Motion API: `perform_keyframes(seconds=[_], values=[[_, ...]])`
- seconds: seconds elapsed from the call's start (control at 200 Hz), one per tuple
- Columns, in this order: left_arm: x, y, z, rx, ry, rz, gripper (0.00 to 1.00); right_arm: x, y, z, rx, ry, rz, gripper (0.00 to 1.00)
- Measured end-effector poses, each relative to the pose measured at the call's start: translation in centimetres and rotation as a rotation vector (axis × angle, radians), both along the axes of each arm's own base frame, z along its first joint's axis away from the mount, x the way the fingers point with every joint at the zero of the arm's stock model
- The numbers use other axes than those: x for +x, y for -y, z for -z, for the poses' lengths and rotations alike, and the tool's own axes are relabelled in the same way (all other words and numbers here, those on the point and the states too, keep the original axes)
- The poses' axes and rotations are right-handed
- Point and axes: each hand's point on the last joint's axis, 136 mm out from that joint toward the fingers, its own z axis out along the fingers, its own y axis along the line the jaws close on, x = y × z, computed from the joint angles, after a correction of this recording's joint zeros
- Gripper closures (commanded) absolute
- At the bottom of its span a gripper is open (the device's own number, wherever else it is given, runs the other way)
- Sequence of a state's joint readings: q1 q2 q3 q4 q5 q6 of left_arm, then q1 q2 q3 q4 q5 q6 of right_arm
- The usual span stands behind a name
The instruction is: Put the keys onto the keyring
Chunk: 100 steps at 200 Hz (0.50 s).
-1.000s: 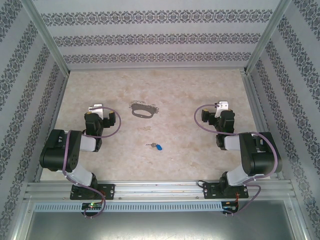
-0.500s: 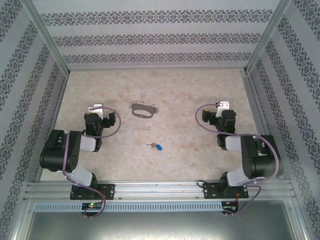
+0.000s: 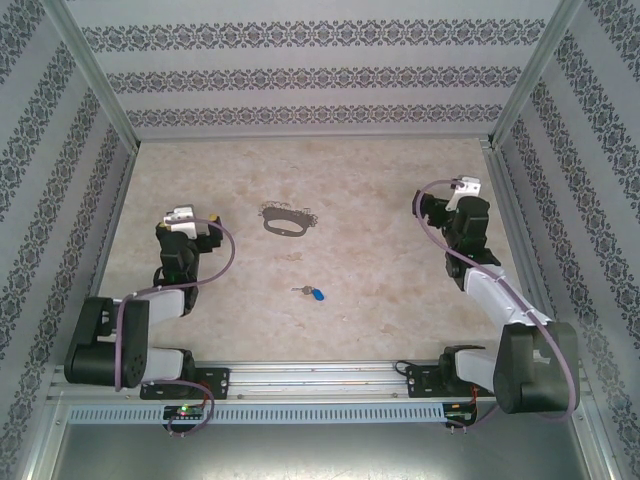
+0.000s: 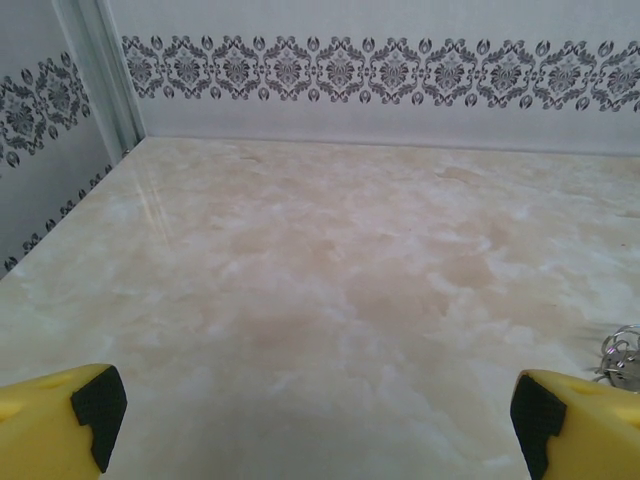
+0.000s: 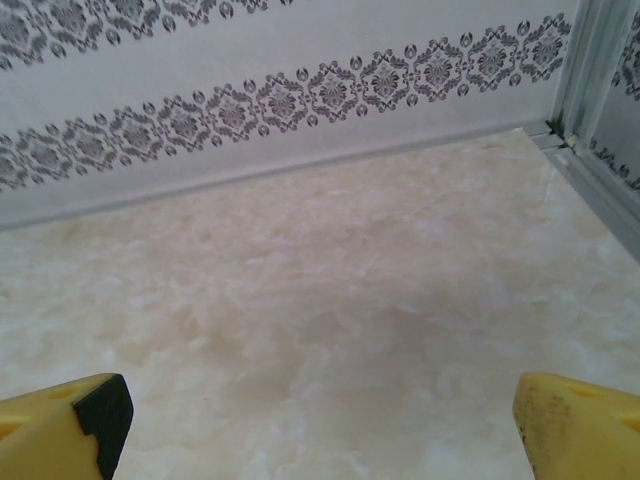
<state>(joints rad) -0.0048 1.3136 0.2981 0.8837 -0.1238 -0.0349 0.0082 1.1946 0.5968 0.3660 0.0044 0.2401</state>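
Marbled beige table [image 3: 380, 180], boxed in by patterned walls [image 3: 300, 75] at 9, 12 and 3 o'clock in the top view. Left arm [image 3: 110, 340] is folded at 8 o'clock of the table, its wrist reaching toward 12. Right arm [image 3: 520, 350] stretches up the 3 o'clock side. Left gripper [image 4: 312, 415]: jaws spread wide, the yellow fingers [image 4: 50, 415] with black pads [image 4: 98, 405] sit at opposite lower corners of the left wrist view. There is bare table between them, nothing is held and nothing is touched. Right gripper [image 5: 320, 415]: likewise spread wide, one finger at each lower corner of the right wrist view, with bare table between and nothing held or touched. The keyring [image 3: 284, 224] is a grey oval loop lying flat on the table just past centre toward 12 o'clock. It is at about 3 o'clock of the left wrist and well apart from both grippers. Its fine chain [image 3: 309, 219] is bunched along the far rim. A bit of metal links shows at the 3 o'clock edge of the left wrist view, just above the finger there. The keys [image 3: 313, 293], a small silver key on a blue tag, lie near table centre at 5 o'clock of the keyring, not touching it.
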Motion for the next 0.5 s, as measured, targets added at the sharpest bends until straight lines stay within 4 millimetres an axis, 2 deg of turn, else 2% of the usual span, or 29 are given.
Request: perform_keyframes(seconds=[0.135, 0.255, 0.34, 0.5], values=[[-0.8, -0.2, -3.2, 0.002, 0.07, -0.012, 0.0, -0.1, -0.9, 0.4, 0.072, -0.021, -0.027, 0.02], [-0.9, -0.2, -5.7, 0.001, 0.117, -0.012, 0.0, 0.1, -2.7, 1.1, 0.1, -0.057, -0.081, 0.03], [-1.0, -0.2, -6.1, 0.001, 0.118, -0.011, 0.0, 0.3, -4.4, 1.0, 0.102, -0.071, -0.131, 0.06], [-1.4, 0.1, -5.2, -0.017, 0.067, 0.001, 0.0, 0.6, -7.5, -0.3, 0.091, -0.059, -0.213, 0.08]])
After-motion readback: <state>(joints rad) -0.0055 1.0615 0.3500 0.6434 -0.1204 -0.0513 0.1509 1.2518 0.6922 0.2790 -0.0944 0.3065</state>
